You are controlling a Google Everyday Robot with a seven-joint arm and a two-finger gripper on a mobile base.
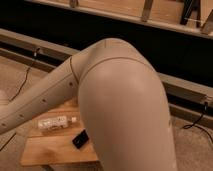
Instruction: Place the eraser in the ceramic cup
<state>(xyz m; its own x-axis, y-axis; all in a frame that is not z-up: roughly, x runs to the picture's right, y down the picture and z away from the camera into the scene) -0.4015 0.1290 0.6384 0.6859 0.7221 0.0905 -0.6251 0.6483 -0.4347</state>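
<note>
- The robot arm, smooth and beige, is seen bent at a large rounded elbow, raised above the wooden table and covering its right part.
- A slimmer link, dotted with small dark holes, is stretched down-left from the elbow, beyond the table's far left side.
- The gripper is out of view, nowhere over the visible table; its fingers are pressed together.
</note>
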